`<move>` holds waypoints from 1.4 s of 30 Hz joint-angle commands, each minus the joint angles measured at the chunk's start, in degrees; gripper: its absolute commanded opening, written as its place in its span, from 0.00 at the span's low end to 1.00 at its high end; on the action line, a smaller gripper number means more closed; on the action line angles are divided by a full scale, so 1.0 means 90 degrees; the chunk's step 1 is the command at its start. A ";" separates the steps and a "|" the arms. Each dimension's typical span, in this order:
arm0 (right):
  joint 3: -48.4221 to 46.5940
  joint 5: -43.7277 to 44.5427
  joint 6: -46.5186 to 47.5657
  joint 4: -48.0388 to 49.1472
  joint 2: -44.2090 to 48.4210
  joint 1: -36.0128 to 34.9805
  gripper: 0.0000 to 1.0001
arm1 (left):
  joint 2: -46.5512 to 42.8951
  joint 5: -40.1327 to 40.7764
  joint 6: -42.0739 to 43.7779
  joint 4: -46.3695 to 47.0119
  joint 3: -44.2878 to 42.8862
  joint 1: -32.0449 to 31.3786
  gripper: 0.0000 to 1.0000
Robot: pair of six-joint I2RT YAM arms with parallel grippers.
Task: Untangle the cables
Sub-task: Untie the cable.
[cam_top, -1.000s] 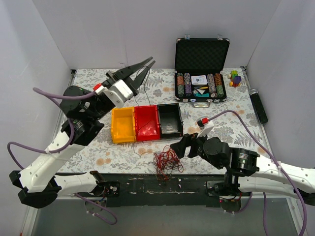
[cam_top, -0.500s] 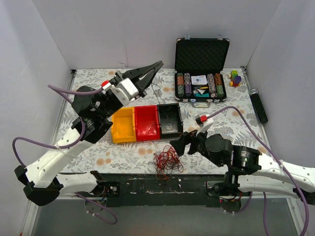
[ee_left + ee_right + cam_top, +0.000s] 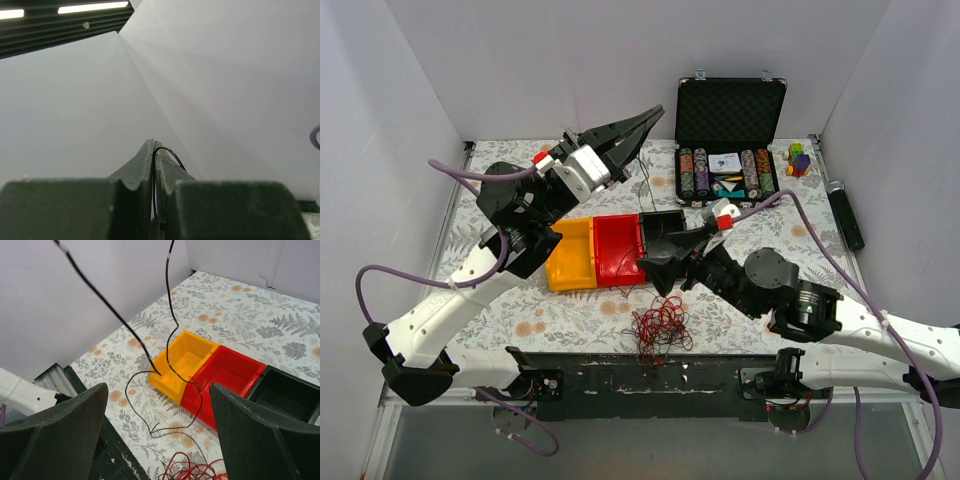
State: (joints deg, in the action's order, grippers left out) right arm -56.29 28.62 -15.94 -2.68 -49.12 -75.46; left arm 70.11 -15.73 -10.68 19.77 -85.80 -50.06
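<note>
cables (image 3: pixel 660 328): the main mess is a dark red clump sitting on the floral table (image 3: pixel 770 250) close to the front edge, about midway between my two arm bases. It's just in front of the row of bins and not touching them.

black wire (image 3: pixel 107 305): this one's pulled up out of the pile. In my right wrist view it comes down in two strands, passes across the yellow bin (image 3: pixel 570 255) and the red bin (image 3: pixel 618 248), then loops loosely on the table before heading back toward the red clump.

pale wire: honestly can't pick it out in any view.

left claw (image 3: pixel 650 118): pressed tight together and pinching the black wire. The left wrist cam shows the strand coming out right at the seam between the fingers. It's held high over the back of the table, pointing toward the rear wall.

right claw (image 3: pixel 670 255): spread wide with nothing in it. It hovers above the bins, partly covering the black bin (image 3: pixel 665 228), and the two hanging strands run between its fingers in the wrist view.

other stuff: an open case of poker chips (image 3: pixel 728 150) at the back right, a small colourful toy (image 3: pixel 799 158) beside it, and a dark stick-shaped thing (image 3: pixel 845 215) along the right edge.
</note>
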 commanded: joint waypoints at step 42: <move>-0.1480 -0.1012 0.0317 0.1595 -0.2491 0.2652 0.05 | -0.0446 0.0261 -0.0717 0.0469 0.0382 0.0006 0.00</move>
State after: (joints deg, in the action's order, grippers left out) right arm -68.79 20.88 -11.86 4.32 -70.87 -52.14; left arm 68.36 -18.83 -13.56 24.05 -85.14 -50.06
